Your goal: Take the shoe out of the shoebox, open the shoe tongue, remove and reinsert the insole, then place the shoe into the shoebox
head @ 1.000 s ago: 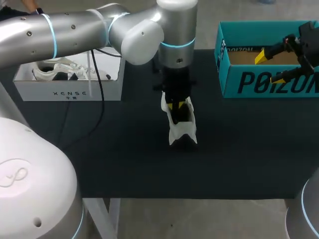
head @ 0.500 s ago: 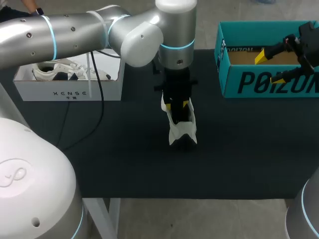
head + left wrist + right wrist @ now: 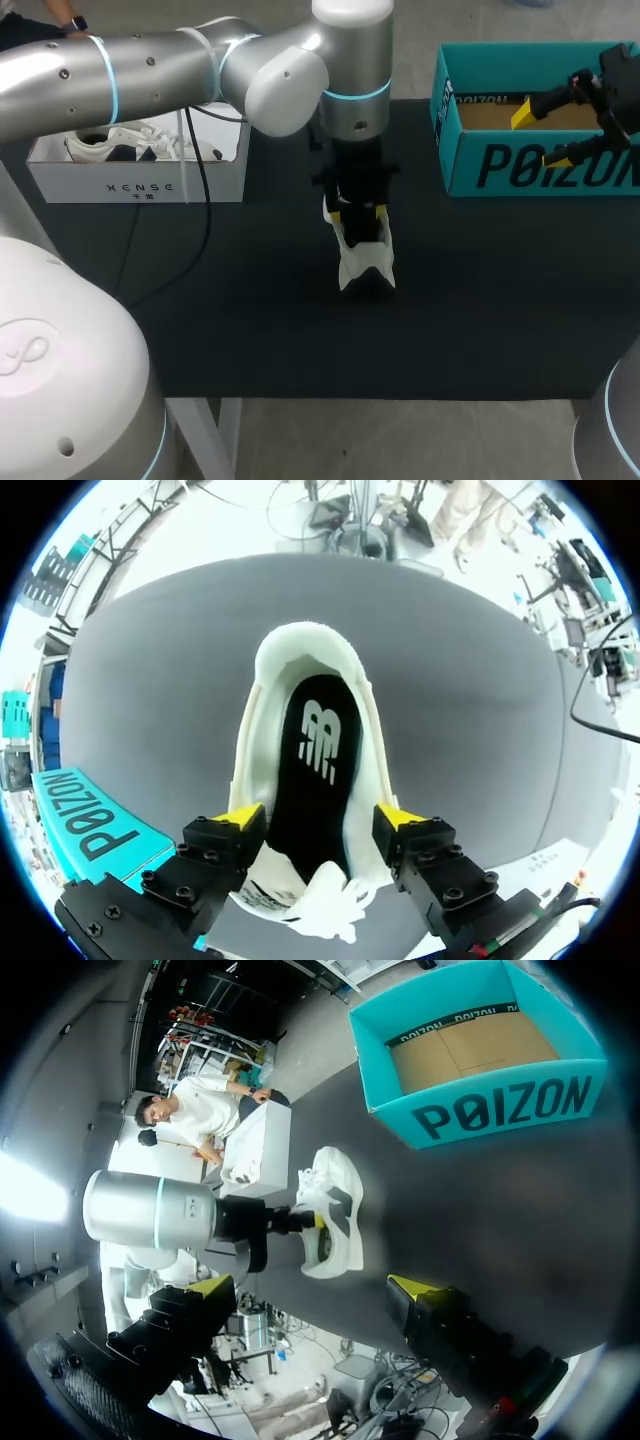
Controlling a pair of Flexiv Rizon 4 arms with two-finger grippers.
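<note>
A white shoe point(image 3: 365, 258) stands on the black table near the middle. In the left wrist view its black insole point(image 3: 318, 750) lies flat inside the shoe point(image 3: 262, 740), and the white tongue point(image 3: 325, 905) is bunched up under the gripper. My left gripper point(image 3: 358, 212) point(image 3: 318, 820) is just above the shoe's opening, open, one yellow fingertip on each side of the collar. The teal shoebox point(image 3: 530, 165) point(image 3: 480, 1110) sits at the back right, showing only its cardboard floor. My right gripper point(image 3: 540, 135) point(image 3: 315, 1287) hangs open over the box's right part, holding nothing.
A white box point(image 3: 140, 182) point(image 3: 262, 1145) at the back left holds another white shoe point(image 3: 130, 140). A black cable point(image 3: 203, 190) hangs from my left arm in front of it. Bare black table point(image 3: 480, 310) lies between the shoe and the near edge.
My left gripper's fingers have spread apart over the shoe and lifted slightly. The shoe has stayed in place, and the right arm has not moved.
</note>
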